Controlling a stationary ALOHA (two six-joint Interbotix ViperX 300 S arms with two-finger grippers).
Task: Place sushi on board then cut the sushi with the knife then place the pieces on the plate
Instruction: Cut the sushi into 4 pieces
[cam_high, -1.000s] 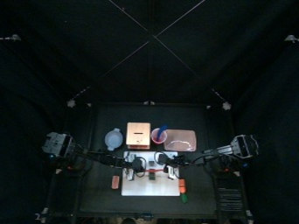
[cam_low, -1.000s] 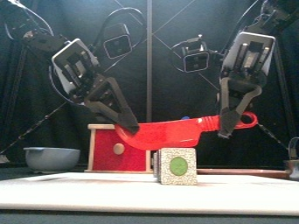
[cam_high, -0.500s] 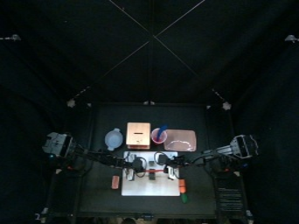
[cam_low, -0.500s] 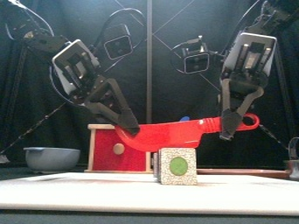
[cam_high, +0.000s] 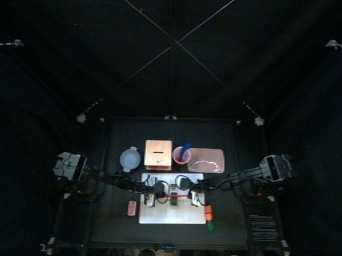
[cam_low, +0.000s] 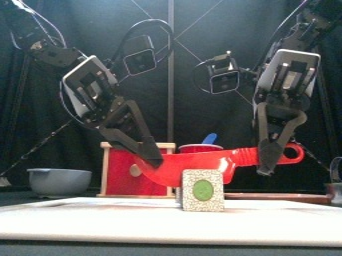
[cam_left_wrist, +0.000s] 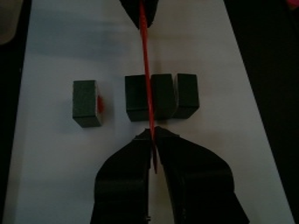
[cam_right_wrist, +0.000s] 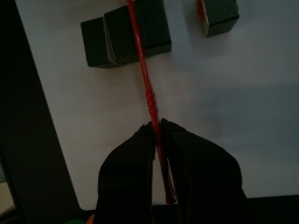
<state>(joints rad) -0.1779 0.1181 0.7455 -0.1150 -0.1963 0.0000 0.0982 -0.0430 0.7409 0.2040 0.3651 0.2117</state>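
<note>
1. the sushi roll (cam_left_wrist: 162, 94) lies on the white cutting board (cam_left_wrist: 233, 52), so the first step looks done.
2. one dark green block (cam_left_wrist: 84, 100) sits on the board apart from the rest of the roll, with a clear gap between them. i judge that at least one cut is already made.
3. the red knife (cam_low: 234, 156) is held by both ends and lies across the roll, about level with the roll's top in the front view. i cannot tell whether the blade touches or has bitten in.
4. the left hand (cam_low: 144, 175) is clenched on the blade's tip end, its jaws pinched tight on the thin red edge in its wrist view.
5. the right hand (cam_low: 273, 162) is clenched on the handle end, just inside the loop.
6. in the left wrist view the blade crosses the part that is not yet split, which looks like more than one block. so the cutting step is under way, with this split to finish and perhaps another after it.
7. the pink plate (cam_high: 210, 158) lies at the back of the desk, behind the board and beside the red cup. no dark pieces show on it as far as the top view tells, so the whole placing step is left.
8. by my reckoning the task is near its middle.
</note>
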